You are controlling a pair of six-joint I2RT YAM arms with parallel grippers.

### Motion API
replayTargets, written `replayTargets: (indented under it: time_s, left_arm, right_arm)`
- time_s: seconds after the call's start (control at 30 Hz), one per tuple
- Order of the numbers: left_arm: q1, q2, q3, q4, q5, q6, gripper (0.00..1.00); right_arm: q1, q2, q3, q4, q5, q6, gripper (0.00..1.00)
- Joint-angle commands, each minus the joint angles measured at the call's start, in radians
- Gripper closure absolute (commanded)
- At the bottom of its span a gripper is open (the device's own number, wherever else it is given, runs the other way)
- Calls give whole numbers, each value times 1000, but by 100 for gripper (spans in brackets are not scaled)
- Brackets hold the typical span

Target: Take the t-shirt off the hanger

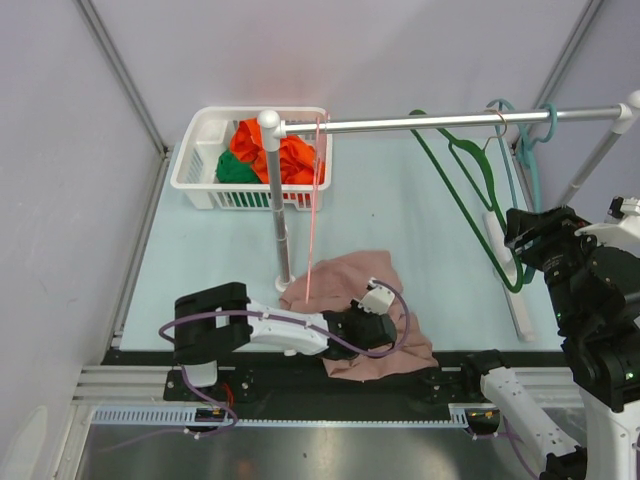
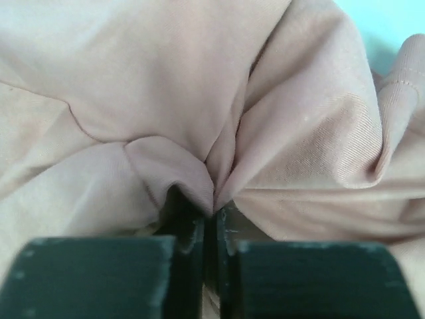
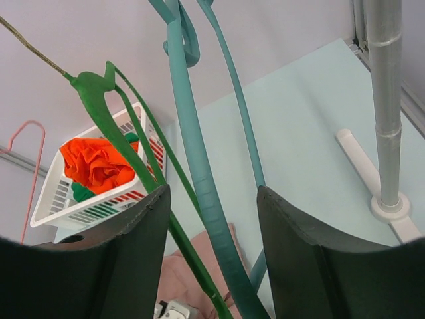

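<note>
The pink t-shirt lies crumpled on the table near the front edge, below the rack pole. My left gripper rests on it; in the left wrist view its jaws stand nearly together, pinching a fold of the t-shirt. A thin pink hanger hangs bare from the rail, its lower end reaching down to the cloth. My right gripper is up at the right, open, with a teal hanger and a green hanger passing between its fingers.
A metal rail on a white stand spans the back. The green hanger and teal hanger hang from it. A white basket holds orange and green clothes. The stand's right foot sits on the table.
</note>
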Motion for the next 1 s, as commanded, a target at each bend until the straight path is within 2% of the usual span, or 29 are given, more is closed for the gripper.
replayTargets:
  time_s: [0.0,0.2,0.37,0.5,0.6,0.7,0.8,0.9,0.97]
  left_arm:
    - [1,-84,-115,29,154,-25,100]
    - [-51,-277,-267,109,209,-60,100]
    - [-160,-403,-304,92,146,-19,100]
    - [-171,-537,-388,101,149,-71,100]
    - [-134,-649,-454,69,163,-115,100]
    - [-47,-776,-495,13,198,-167,100]
    - [67,-951,-534,-59,224,-212,100]
    - [232,-1124,-560,-147,259,-246,100]
    - [294,-1221,-551,-195,281,-238,100]
  right_arm:
    - [6,-6,1,37,15,-18,41]
    - [9,-8,3,44,21,-28,41]
    - [11,-12,-4,54,33,-28,41]
    - [14,-11,1,57,27,-26,41]
    - [14,-11,9,57,24,-26,41]
    - [15,-9,10,56,30,-25,41]
    - [17,-8,10,57,24,-18,39]
    - [18,-1,15,48,15,-20,37]
    - [18,0,18,41,25,-17,19]
